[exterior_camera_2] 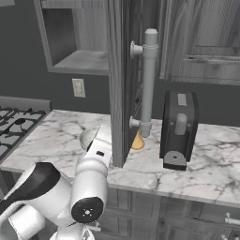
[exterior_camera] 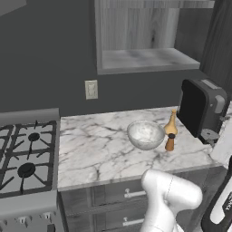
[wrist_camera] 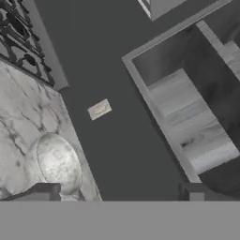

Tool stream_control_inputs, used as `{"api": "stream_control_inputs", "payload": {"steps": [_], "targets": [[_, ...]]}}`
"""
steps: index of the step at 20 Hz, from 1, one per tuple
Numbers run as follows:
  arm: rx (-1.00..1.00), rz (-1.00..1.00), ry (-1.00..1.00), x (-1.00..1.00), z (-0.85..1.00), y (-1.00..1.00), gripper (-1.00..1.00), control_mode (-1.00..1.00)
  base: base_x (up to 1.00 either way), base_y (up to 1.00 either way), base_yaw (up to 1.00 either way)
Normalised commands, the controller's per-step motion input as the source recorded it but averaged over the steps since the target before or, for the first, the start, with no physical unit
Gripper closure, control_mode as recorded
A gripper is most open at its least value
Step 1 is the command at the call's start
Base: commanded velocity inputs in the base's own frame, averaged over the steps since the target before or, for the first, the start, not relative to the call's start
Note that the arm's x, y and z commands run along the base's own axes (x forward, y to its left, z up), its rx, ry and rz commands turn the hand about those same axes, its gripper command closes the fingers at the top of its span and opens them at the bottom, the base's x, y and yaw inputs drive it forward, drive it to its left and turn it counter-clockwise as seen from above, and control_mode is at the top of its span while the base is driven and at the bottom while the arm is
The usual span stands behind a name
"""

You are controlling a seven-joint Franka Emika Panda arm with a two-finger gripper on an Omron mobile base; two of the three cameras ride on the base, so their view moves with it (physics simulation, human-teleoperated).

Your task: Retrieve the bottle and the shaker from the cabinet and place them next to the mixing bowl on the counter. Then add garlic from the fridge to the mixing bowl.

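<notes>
Bottle [exterior_camera: 171, 122] and shaker [exterior_camera: 170, 142] stand beside the mixing bowl [exterior_camera: 145, 134]; jaws wide, holding nothing.

No readable text, label, brand, number or sign is found on any surface except the robot. The wall outlet plate [exterior_camera: 91, 89] is blank, and the face of the coffee machine carries no lettering.

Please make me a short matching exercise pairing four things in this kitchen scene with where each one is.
Things:
1. mixing bowl
2. shaker
3. coffee machine
4. stove

Places:
A. left of the counter
B. far right of the counter, by the wall
C. middle of the marble, left of the bottle
D. just in front of the bottle

Pairs: 1-C, 2-D, 3-B, 4-A
</notes>
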Motion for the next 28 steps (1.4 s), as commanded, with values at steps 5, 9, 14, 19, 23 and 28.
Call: {"api": "stream_control_inputs", "payload": {"steps": [5,9,14,19,23,28], "targets": [[-0.44,0.04,0.12,0.00,0.31,0.38,-1.00,-1.00,0.00,0.00,0.00],[-0.47,0.00,0.01,-0.23,0.03,0.48,-1.00,-1.00,0.00,0.00,0.00],[-0.41,0.00,0.00,-0.33,0.00,0.51,-1.00,-1.00,0.00,0.00,0.00],[-0.41,0.00,0.01,-0.01,-0.04,0.43,-1.00,-1.00,0.00,0.00,0.00],[-0.41,0.05,0.13,0.00,-0.14,0.40,-1.00,-1.00,0.00,0.00,0.00],[-0.36,0.09,0.15,0.00,-0.26,0.30,-1.00,-1.00,0.00,0.00,0.00]]}}
